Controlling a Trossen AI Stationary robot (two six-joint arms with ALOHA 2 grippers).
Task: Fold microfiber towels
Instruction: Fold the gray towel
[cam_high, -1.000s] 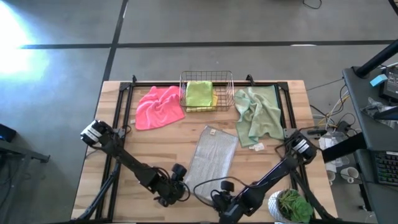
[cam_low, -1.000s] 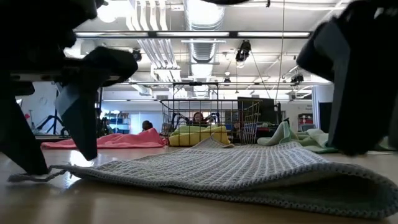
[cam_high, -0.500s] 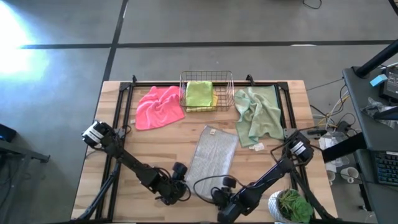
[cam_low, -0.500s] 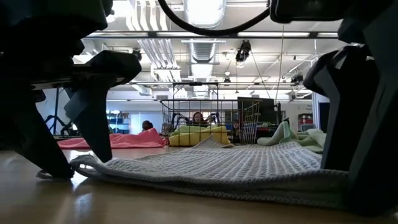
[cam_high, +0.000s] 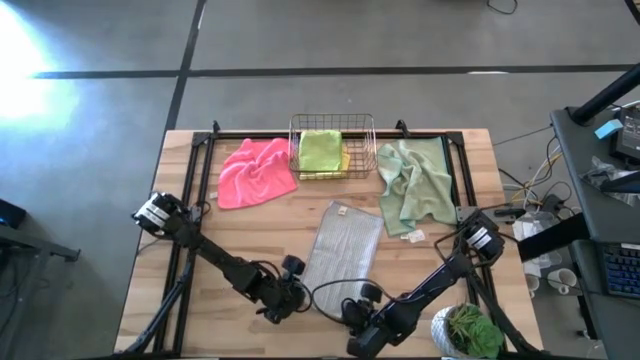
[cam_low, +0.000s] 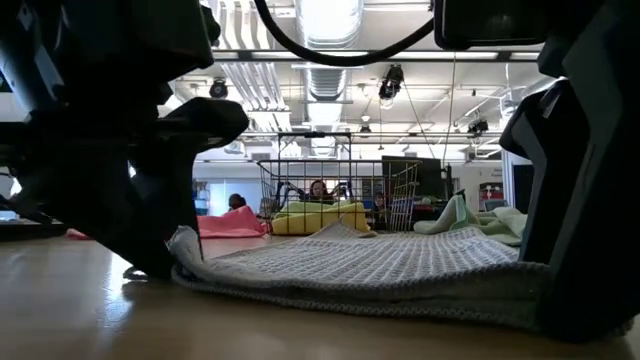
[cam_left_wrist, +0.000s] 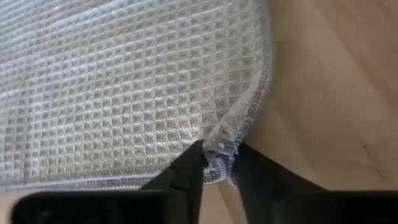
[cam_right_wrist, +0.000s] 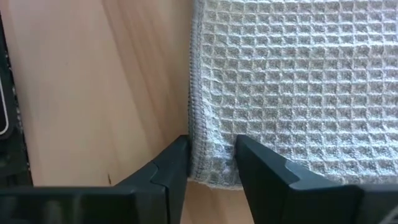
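The light grey waffle towel (cam_high: 340, 252) lies flat on the table's middle, its long side running toward the near edge. My left gripper (cam_left_wrist: 219, 177) is shut on its near left corner. My right gripper (cam_right_wrist: 211, 171) stands open at the near right corner (cam_right_wrist: 208, 149), one finger at the side hem and one over the cloth, which lies flat and unbunched between them. A hot pink towel (cam_high: 255, 170) and a pale sage towel (cam_high: 415, 185) lie crumpled at the back. Lime green (cam_high: 320, 148) and yellow towels sit in the basket. My left gripper pinches the towel's near left corner (cam_left_wrist: 221, 152) between its two fingers, coming slanting down from the near left. The hem is bunched and puckered up between the fingers (cam_low: 183, 245); the rest of the towel lies on the table. My right gripper: I cannot tell whether its fingers touch the cloth.
A copper wire basket (cam_high: 332, 128) stands at the back middle between the pink and sage towels. A potted plant (cam_high: 465, 330) sits at the near right corner, close behind my right arm. Bare wood shows left of the grey towel.
My left gripper has slid toward the table's right onto the grey towel's near left corner and shut on it; that corner is now bunched and slightly raised. My right gripper has come down and rolled, its fingers now at the near right corner.
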